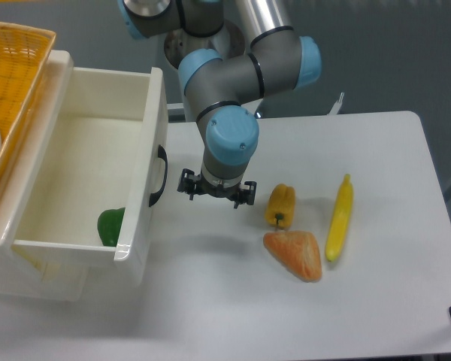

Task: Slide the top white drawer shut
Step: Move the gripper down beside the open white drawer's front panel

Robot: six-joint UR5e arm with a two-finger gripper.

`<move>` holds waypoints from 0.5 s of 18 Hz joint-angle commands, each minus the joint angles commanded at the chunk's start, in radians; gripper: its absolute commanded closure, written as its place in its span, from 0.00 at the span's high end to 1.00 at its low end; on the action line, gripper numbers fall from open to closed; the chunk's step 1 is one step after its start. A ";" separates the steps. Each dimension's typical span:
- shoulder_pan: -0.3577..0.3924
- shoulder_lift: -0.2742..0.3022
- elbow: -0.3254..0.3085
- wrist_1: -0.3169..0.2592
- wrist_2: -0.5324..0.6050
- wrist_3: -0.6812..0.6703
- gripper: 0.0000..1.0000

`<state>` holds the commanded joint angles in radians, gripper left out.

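The top white drawer (146, 150) is pulled far out of the cream-white cabinet at the left, its front panel facing right with a black curved handle (159, 177). A green pepper (110, 226) lies inside near the front corner. My gripper (216, 189) hangs over the table just right of the handle, a short gap away, pointing down. Its fingers (186, 185) stand apart with nothing between them.
A yellow wicker basket (11, 90) sits on top of the cabinet. On the table to the right of the gripper lie a yellow pepper (280, 204), an orange wedge-shaped food piece (294, 254) and a banana (339, 218).
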<state>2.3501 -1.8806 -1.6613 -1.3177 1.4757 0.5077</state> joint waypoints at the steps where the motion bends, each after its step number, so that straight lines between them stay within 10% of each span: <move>1: -0.005 0.002 -0.002 0.000 -0.002 0.000 1.00; 9: -0.032 0.002 0.000 0.002 -0.002 -0.002 1.00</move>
<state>2.3179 -1.8791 -1.6613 -1.3162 1.4742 0.5062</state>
